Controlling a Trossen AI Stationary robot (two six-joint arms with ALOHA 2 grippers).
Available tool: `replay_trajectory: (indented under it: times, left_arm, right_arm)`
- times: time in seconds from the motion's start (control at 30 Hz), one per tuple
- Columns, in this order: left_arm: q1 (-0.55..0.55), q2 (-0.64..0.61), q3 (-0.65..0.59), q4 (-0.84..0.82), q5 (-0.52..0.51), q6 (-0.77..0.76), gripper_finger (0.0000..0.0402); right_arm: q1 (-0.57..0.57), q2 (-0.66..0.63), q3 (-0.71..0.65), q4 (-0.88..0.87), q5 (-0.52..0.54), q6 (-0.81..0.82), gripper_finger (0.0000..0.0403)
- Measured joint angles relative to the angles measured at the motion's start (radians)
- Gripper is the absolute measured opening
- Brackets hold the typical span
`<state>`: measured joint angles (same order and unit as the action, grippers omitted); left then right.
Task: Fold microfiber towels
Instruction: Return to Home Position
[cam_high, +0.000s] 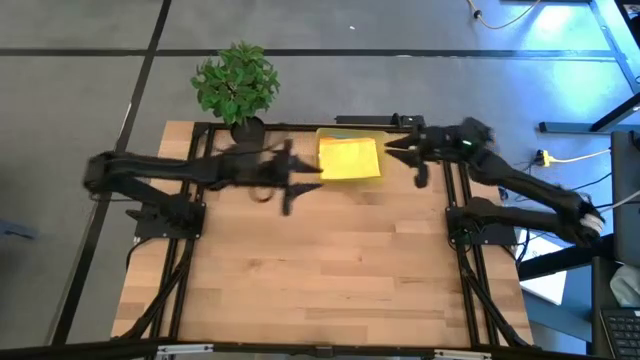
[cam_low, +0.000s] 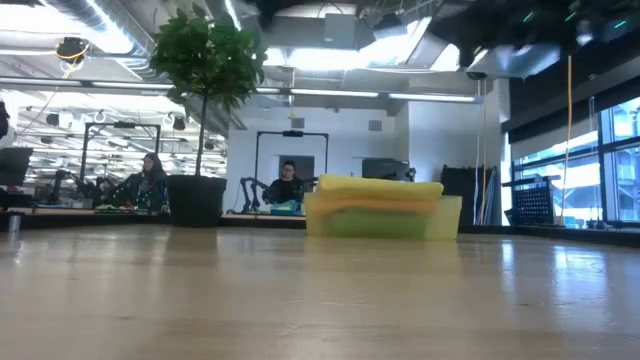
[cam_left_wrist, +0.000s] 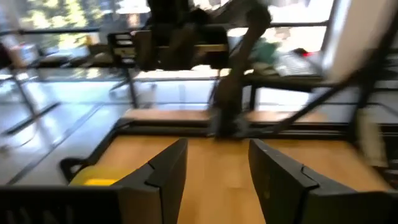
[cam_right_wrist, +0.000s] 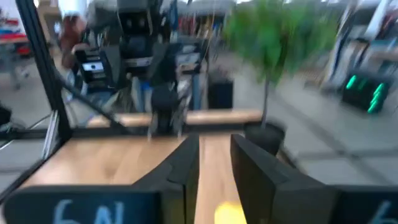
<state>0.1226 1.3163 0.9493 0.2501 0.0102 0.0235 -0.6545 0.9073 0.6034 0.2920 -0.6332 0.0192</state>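
Two grippers are high above the table, well above the bin's level, both with fingers apart and gripping nothing. The yellow towel (cam_high: 350, 160) is lying folded on top inside the bin, and what looks like a green towel (cam_low: 385, 222) is showing under it. You're homing now, so be pulling each arm straight away from the bin, with the left staying off the plant (cam_high: 236, 82) near the bin.

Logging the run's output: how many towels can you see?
4: the yellow towel tops the yellow bin at the far edge of the table; orange and blue edges show behind it, and a green towel shows through its wall. Others may be hidden beneath.
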Motion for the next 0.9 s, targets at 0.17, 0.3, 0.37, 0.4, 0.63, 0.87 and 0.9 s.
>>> replay_trajectory:
  times: [0.17, 0.3, 0.37, 0.4, 0.63, 0.87, 0.9]
  left_arm:
    - [-0.117, -0.286, 0.000, -0.246, -0.036, 0.018, 0.0160]
    - [-0.175, -0.487, -0.102, -0.300, -0.122, 0.014, 0.0149]
    - [-0.179, -0.575, -0.183, -0.304, -0.130, 0.006, 0.0143]
    - [-0.179, -0.619, -0.228, -0.306, -0.135, 0.000, 0.0140]
    - [-0.177, -0.911, -0.539, -0.225, -0.178, -0.039, 0.0112]
    - [-0.177, -1.101, -0.754, -0.191, -0.182, -0.044, 0.0076]
    - [-0.177, -1.119, -0.772, -0.192, -0.182, -0.044, 0.0075]
  right_arm:
    - [0.025, -0.290, 0.000, -0.134, 0.088, -0.002, 0.0069]
    - [0.025, -0.469, 0.002, -0.340, 0.091, -0.052, 0.0054]
    - [0.025, -0.533, 0.001, -0.465, 0.118, -0.077, 0.0051]
    - [0.025, -0.560, 0.001, -0.519, 0.138, -0.087, 0.0050]
    - [0.025, -0.703, -0.059, -0.700, 0.188, -0.124, 0.0049]
    - [0.025, -0.822, -0.319, -0.413, 0.153, 0.082, 0.0049]
    - [0.025, -0.828, -0.358, -0.365, 0.157, 0.093, 0.0049]
